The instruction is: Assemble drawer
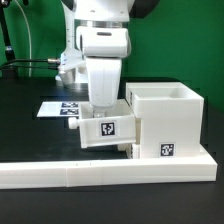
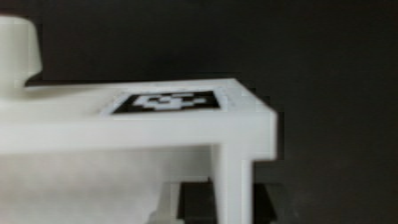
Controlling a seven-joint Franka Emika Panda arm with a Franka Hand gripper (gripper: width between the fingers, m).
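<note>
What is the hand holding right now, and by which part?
It seems the hand holds a drawer tray, gripped at its top edge, beside the housing. The fingers are shut on the tray wall.

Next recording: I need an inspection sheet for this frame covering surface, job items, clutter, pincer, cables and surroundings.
Surface: black table, white border wall along its front edge.
Job's things: housing stands upright against the wall; a tagged tray sits at its side on the exterior view's left, under the arm. Second tray: nothing seen.
Clutter: nothing seen; only the marker board lies flat behind.
Pincer: at the tray, fingers shut on it.
Cables: a dark cable runs behind the arm.
Surroundings: green backdrop.
</note>
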